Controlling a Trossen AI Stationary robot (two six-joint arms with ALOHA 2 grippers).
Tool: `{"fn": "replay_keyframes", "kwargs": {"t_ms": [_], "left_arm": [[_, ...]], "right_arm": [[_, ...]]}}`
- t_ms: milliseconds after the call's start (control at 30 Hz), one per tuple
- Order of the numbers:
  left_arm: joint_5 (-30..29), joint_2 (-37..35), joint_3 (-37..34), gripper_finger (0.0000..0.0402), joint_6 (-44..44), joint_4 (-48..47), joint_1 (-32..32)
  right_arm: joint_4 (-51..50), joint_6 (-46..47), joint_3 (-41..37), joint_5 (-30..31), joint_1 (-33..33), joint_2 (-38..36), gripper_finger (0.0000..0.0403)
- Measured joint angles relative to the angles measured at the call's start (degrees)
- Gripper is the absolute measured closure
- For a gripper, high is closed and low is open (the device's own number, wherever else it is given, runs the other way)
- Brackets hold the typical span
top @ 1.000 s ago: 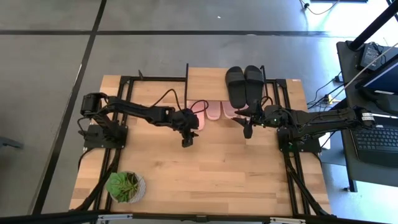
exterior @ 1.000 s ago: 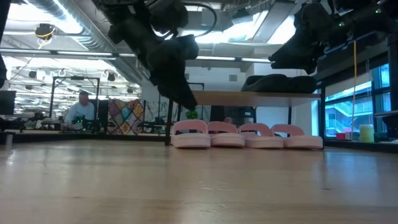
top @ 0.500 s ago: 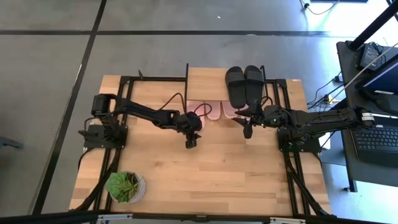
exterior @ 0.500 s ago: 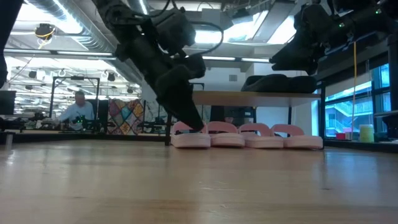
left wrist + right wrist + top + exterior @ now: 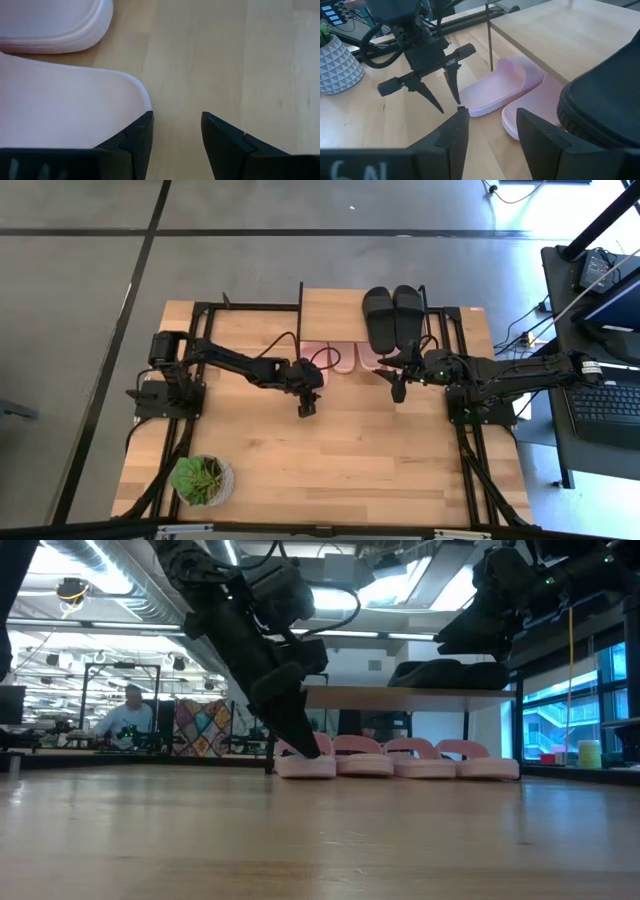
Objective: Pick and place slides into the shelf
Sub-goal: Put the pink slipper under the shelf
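Several light pink slides stand side by side on the table under the shelf. Their near ends stick out from beneath its plank. Two black slides lie on the plank's right part. My left gripper is open and low over the table at the near end of the leftmost pink slide. That slide lies outside the gap, and only bare table is between the fingers. My right gripper hangs open above the table in front of the shelf's right end, holding nothing. My left gripper slants down from the table's left, and the outer side of one finger stands right beside the rounded near end of the leftmost pink slide. I cannot tell whether the finger touches it. The slide lies flat on the table.
A small potted green plant stands at the near left corner. Black frame rails run along both table sides. A wide stretch of bare wood lies between the shelf and the near edge. People sit at desks in the room behind.
My left gripper has come down and tipped more steeply, reaching slightly farther to the right until its tips are just above the table by the leftmost pink slide. Its gap has stayed the same. The slides have not moved.
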Motion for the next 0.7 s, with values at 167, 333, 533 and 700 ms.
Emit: {"fn": "replay_keyframes", "kwargs": {"t_ms": [167,333,533,700], "left_arm": [[2.28,0.0,0.0,0.0244,-1.06,0.11,0.21],[2.31,0.0,0.0,0.0244,-1.25,-0.14,-0.23],[-0.71,0.0,0.0,0.0244,-1.25,-0.15,-0.01],[-3.61,0.0,0.0,0.0244,-0.89,-0.15,1.06]], "right_arm": [[0.0,-0.11,0.0,0.0,0.0,0.0,0.0237],[-0.02,-0.11,0.0,-0.02,0.01,0.0,0.0237],[-0.01,-0.11,0.0,-0.02,0.01,0.0,0.0237],[0.0,-0.11,0.0,-0.02,0.0,0.0,0.0237]]}}
